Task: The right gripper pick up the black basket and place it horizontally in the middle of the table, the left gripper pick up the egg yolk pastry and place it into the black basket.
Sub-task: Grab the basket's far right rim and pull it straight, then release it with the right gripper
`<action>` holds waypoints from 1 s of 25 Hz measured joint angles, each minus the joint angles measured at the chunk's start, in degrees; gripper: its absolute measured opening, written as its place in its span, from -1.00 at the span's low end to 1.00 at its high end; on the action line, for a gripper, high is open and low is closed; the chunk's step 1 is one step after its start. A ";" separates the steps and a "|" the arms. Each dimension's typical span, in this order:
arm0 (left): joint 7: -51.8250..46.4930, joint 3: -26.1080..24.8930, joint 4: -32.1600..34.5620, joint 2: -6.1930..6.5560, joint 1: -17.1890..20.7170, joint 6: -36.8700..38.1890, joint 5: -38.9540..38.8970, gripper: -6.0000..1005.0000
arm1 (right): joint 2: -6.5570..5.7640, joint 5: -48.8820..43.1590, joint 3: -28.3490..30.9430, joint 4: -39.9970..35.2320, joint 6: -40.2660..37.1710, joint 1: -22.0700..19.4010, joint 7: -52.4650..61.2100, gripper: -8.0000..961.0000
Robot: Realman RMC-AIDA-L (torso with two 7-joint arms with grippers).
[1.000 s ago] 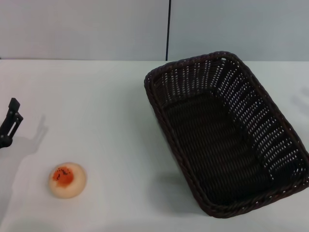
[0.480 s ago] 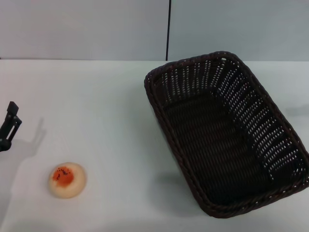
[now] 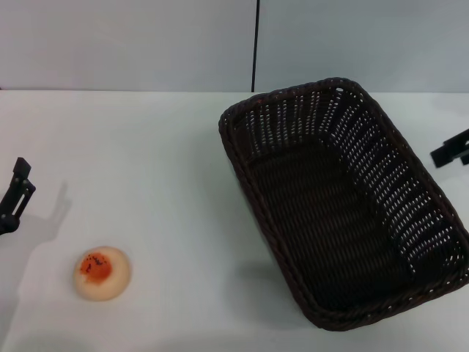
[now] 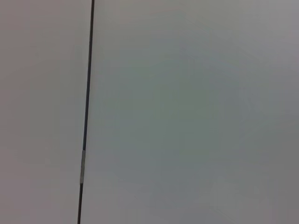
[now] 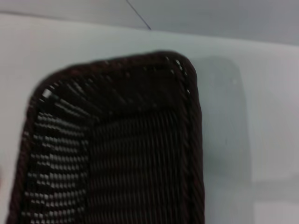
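Note:
The black basket [image 3: 333, 213] stands empty on the right half of the white table [image 3: 146, 147], its long side running at a slant from back to front. The egg yolk pastry [image 3: 102, 273] lies on the table at the front left. My left gripper [image 3: 16, 194] shows at the left edge, behind and to the left of the pastry and apart from it. My right gripper [image 3: 451, 151] reaches in at the right edge, just right of the basket's right rim. The right wrist view looks down on the basket [image 5: 131, 154] and one of its corners.
A grey wall with a dark vertical seam [image 3: 255, 44] runs behind the table. The left wrist view shows only that wall and seam [image 4: 86, 112]. Bare tabletop lies between the pastry and the basket.
My right gripper has come into view at the right edge beside the basket. My left gripper has stayed almost still. The basket and pastry have not moved.

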 joint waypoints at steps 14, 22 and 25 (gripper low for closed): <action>-0.03 -0.12 0.00 0.12 -0.05 0.08 0.32 0.70 | 4.87 -3.34 -3.87 3.98 5.36 2.36 -0.14 0.23; -0.03 -0.03 0.00 0.12 0.06 0.31 0.28 0.70 | 4.90 -3.02 -3.17 8.87 11.70 1.96 -0.21 0.19; -0.03 0.00 0.00 0.12 0.05 0.33 0.30 0.70 | 5.43 -2.92 -3.25 9.30 13.19 1.23 -0.43 0.18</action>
